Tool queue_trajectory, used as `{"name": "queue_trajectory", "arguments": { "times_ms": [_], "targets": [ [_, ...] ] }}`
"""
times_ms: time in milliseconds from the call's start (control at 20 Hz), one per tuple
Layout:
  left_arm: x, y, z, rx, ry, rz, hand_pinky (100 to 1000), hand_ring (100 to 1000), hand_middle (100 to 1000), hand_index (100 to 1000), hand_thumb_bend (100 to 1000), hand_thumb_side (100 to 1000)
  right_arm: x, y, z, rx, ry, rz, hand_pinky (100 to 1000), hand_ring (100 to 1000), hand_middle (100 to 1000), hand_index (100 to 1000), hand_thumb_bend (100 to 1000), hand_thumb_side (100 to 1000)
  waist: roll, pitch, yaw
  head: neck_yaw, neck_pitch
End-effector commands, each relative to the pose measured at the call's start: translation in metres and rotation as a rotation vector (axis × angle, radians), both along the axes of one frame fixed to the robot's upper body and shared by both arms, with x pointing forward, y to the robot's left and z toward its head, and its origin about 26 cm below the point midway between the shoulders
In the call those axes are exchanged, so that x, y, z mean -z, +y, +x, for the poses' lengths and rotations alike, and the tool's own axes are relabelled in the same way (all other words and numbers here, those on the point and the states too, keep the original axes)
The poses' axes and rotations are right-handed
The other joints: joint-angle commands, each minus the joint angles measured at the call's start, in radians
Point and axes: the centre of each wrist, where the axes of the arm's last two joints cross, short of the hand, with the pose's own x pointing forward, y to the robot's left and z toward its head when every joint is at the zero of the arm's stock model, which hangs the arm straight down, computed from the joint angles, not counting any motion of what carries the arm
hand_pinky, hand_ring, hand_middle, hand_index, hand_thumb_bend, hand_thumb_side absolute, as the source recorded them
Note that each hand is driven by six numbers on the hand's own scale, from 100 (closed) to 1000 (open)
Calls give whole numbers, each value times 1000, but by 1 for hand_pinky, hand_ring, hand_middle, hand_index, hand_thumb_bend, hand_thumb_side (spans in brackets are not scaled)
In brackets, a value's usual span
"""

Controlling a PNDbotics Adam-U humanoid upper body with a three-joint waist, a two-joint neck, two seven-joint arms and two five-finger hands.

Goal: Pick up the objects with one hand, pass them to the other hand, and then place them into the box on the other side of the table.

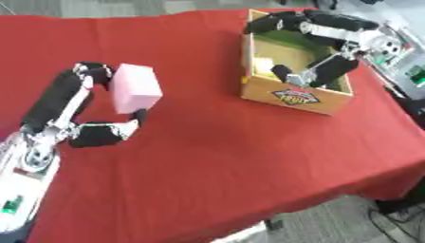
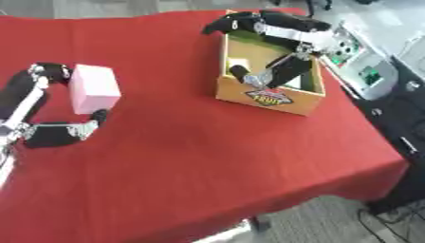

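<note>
We see first the worktop [image 1: 216, 156], covered with a red cloth, which fills nearly the whole view. At about two o'clock on it stands the cardboard box [image 1: 297, 97], open on top, with a printed label on its front wall. We judge it stands near the right edge so that the right arm can reach it easily, since it is the target on that side.

Our right hand [image 1: 325, 71] hangs over the open box, with the fingers and the thumb spread in a wide arc above the walls. It holds nothing, so we call it released. Inside the box, by the left wall, lies a pale yellow object [image 1: 264, 67]; we cannot tell what it is. It lies just beside the thumb tip of this hand, at about nine o'clock from it, and we cannot tell if they touch.

At about nine o'clock above the worktop is the pink block [image 1: 136, 88], a rough cube shape which seems to be upright. Our left hand [image 1: 83, 107] is grasping it: the fingers curl behind its upper left corner and the thumb presses below its lower edge, so the block sits between them, at about two o'clock from the palm. We judge this pinch leaves most of the block free, which suits a later passing to the right hand.
</note>
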Motion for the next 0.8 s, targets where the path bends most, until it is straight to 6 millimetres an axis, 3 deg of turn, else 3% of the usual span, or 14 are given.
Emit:
{"name": "queue_trajectory", "arguments": {
  "times_ms": [50, 800],
  "targets": [
    [-7, -6, 1, 13, -38, -10, 701, 548, 471, 538, 100, 276, -12, 5, -3, -22, -13, -24, 953, 1000, 932, 1000, 100, 202, 4, -12, 1, 3, -1],
    [-6, -52, 0, 113, -78, -9, 701, 552, 474, 538, 100, 244, -19, 21, 2, -67, 60, -38, 965, 1000, 949, 1000, 100, 198, 4, -9, 60, -109, -1]
  ]
}}
